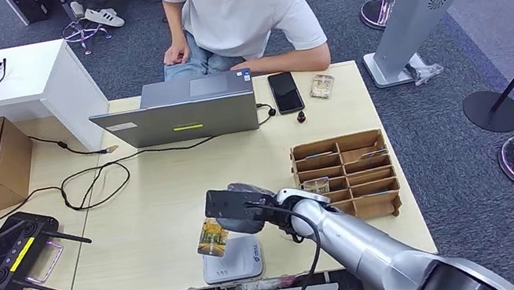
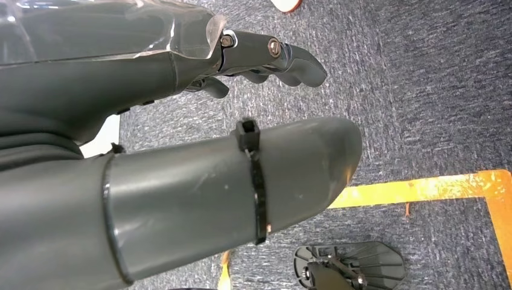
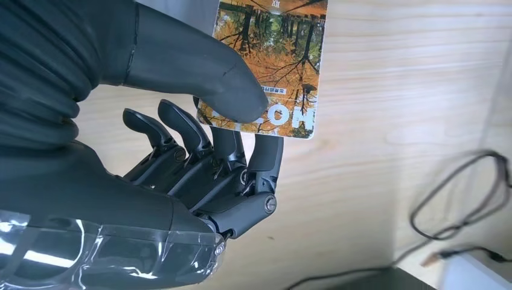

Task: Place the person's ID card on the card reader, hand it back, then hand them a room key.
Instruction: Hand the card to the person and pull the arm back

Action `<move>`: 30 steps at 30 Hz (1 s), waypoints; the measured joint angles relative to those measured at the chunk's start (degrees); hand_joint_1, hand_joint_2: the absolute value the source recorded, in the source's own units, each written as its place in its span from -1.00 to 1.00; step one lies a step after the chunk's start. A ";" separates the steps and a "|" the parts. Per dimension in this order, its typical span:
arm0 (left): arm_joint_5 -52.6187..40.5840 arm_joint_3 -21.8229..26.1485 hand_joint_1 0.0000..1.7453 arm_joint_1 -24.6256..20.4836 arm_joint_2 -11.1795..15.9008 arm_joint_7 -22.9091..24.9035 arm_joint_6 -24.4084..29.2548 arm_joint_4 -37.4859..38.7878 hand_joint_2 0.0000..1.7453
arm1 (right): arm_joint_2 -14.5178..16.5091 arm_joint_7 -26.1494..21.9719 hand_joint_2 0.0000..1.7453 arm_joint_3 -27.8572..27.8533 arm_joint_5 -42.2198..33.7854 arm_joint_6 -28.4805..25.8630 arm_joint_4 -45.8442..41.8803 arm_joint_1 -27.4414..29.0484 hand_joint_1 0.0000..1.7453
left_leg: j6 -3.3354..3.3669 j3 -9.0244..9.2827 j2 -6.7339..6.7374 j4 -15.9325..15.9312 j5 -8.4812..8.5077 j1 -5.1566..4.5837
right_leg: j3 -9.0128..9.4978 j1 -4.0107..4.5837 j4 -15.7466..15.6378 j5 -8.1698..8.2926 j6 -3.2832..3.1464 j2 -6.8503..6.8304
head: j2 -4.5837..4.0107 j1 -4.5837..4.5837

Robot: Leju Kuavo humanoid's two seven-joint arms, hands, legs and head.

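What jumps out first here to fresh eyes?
The right hand, low over the table's near edge, pinches an autumn-forest card between thumb and fingers, just above the white card reader. Across the table, a person sits behind a grey laptop.

Thin rectangular ID card printed with orange autumn trees point(image 1: 212, 239), white lettering along one short edge, pinched between thumb and fingers of dark right hand point(image 1: 237, 210), hanging tilted just above the left edge of flat white square card reader point(image 1: 236, 261) lying at the wooden table's near edge.

Open-topped brown cardboard divider box holding room key cards point(image 1: 347, 175) on the table, just right of the hand.
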 joint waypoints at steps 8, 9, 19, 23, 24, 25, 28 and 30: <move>0.52 0.00 -1.00 0.05 0.09 -0.58 0.04 0.00 -1.00 | -1.76 -0.62 1.00 -1.46 -1.09 0.22 -6.93 0.12 1.00 | 0.00 0.00 0.00 0.00 0.00 0.00 | 0.00 0.00 0.00 0.00 0.00 0.00 | 0.00 0.00; 0.54 0.00 -1.00 0.05 0.09 -0.62 0.04 0.00 -1.00 | -1.93 -0.67 1.00 -1.58 -1.14 0.24 -7.57 0.15 1.00 | 0.00 0.00 0.00 0.00 0.00 0.00 | 0.00 0.00 0.00 0.00 0.00 0.00 | 0.00 0.00; 0.57 0.00 -1.00 0.06 0.09 -0.75 0.09 0.00 -1.00 | -3.28 -1.05 1.00 -2.30 -1.23 0.14 -11.99 0.93 1.00 | 0.00 0.00 0.00 0.00 0.00 0.00 | 0.00 0.00 0.00 0.00 0.00 0.00 | 0.00 0.00; 0.66 0.00 -1.00 0.07 0.09 -0.96 0.15 0.00 -1.00 | -3.74 -1.14 1.00 -2.47 -1.22 -0.18 -13.40 1.45 1.00 | 0.00 0.00 0.00 0.00 0.00 0.00 | 0.00 0.00 0.00 0.00 0.00 0.00 | 0.00 0.00; 0.67 0.00 -1.00 0.07 0.09 -1.02 0.17 0.00 -1.00 | -3.85 -1.17 1.00 -2.55 -1.21 -0.32 -13.80 1.63 1.00 | 0.00 0.00 0.00 0.00 0.00 0.00 | 0.00 0.00 0.00 0.00 0.00 0.00 | 0.00 0.00; 0.69 0.00 -1.00 0.08 0.09 -1.06 0.19 0.00 -1.00 | -3.96 -1.21 1.00 -2.61 -1.18 -0.49 -14.20 1.82 1.00 | 0.00 0.00 0.00 0.00 0.00 0.00 | 0.00 0.00 0.00 0.00 0.00 0.00 | 0.00 0.00; 0.73 0.00 -1.00 0.10 0.09 -1.11 0.25 0.00 -1.00 | -4.29 -1.47 1.00 -2.70 -0.88 -1.11 -15.41 2.40 1.00 | 0.00 0.00 0.00 0.00 0.00 0.00 | 0.00 0.00 0.00 0.00 0.00 0.00 | 0.00 0.00; 0.74 0.00 -1.00 0.10 0.09 -1.14 0.26 0.00 -1.00 | -4.46 -1.59 1.00 -2.71 -0.78 -1.30 -16.00 2.64 1.00 | 0.00 0.00 0.00 0.00 0.00 0.00 | 0.00 0.00 0.00 0.00 0.00 0.00 | 0.00 0.00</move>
